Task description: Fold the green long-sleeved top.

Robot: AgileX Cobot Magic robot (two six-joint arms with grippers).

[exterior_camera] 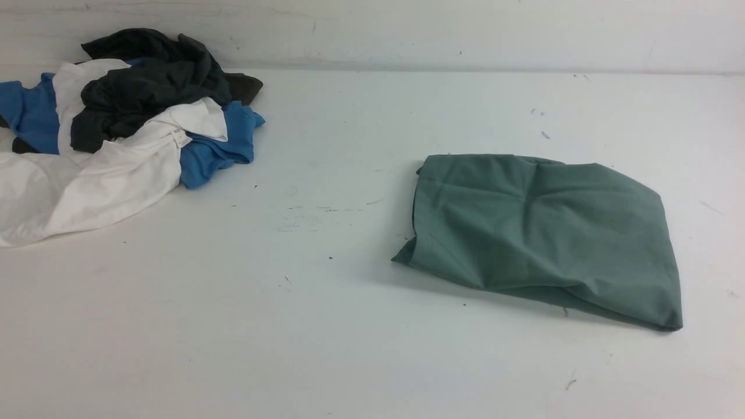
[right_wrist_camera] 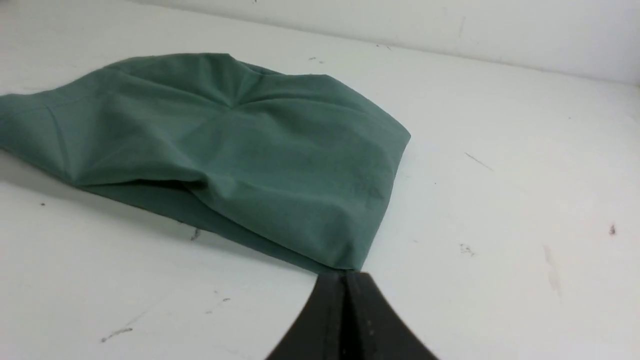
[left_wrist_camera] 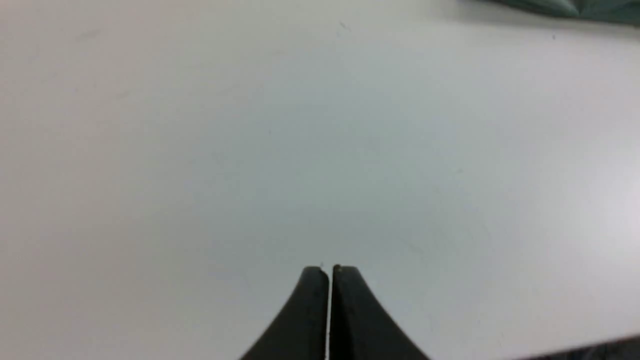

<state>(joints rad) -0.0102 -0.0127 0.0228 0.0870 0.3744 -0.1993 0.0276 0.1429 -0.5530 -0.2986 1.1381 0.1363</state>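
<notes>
Right gripper (right_wrist_camera: 346,274): black jaws pressed together, holding nothing; the tips are in the air, well short of the nearest corner of the green long-sleeved top (right_wrist_camera: 235,150).

Left gripper (left_wrist_camera: 329,269): black jaws closed with only a hairline seam between them, empty, over bare table; only an edge of the green top shows well beyond and off to one side of its tips.

Writing and labels: none readable on the green top. A small white tag (exterior_camera: 181,138) on the white garment in the far pile, print too small to read.

Green long-sleeved top: dull sage-green jersey, lying as a compact folded bundle ahead of the right gripper, creases radiating from a pucker near its middle, layered edges at the near side, a stitched hem down one side. Neck and sleeves not visible.

Table (exterior_camera: 326,326): white, matt, flecked with dark specks and faint scuff marks.

Pile of clothes (exterior_camera: 125,125): black, blue and white garments heaped well apart from the green top, at the far left.

Wall (exterior_camera: 465,29): white, scuffed, behind the table.
</notes>
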